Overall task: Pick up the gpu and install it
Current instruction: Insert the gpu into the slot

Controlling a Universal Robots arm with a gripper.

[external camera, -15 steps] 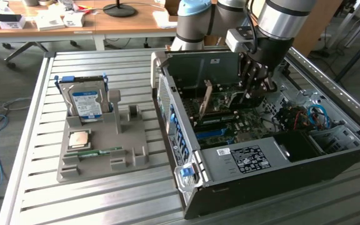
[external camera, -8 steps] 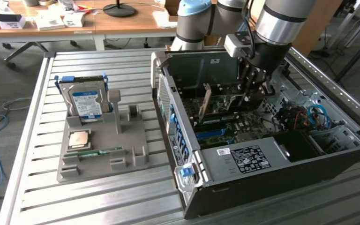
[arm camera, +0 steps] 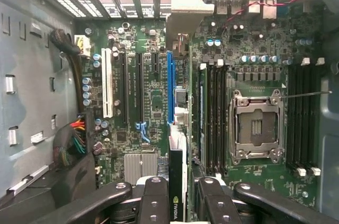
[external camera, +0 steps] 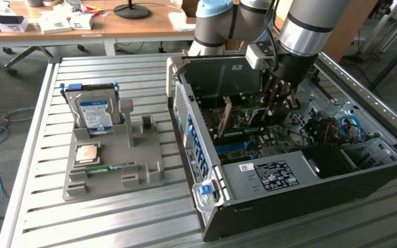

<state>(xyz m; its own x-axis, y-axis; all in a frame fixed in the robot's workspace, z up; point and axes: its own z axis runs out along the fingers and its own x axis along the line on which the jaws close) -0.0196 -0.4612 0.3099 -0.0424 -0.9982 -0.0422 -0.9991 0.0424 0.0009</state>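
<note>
The gpu stands on edge inside the open computer case. It lies in line with the blue expansion slot on the motherboard, and its far end reaches the rear bracket openings. In the exterior view its metal end bracket shows upright near the case's rear panel. My gripper is shut on the gpu's near end, with one dark finger on each side of the card edge that carries the green logo. In the exterior view, my gripper reaches down into the case from above.
A grey holder at the exterior view's left carries a hard drive, a processor and a green memory stick. Beside the card are memory slots, the processor socket and a cable bundle.
</note>
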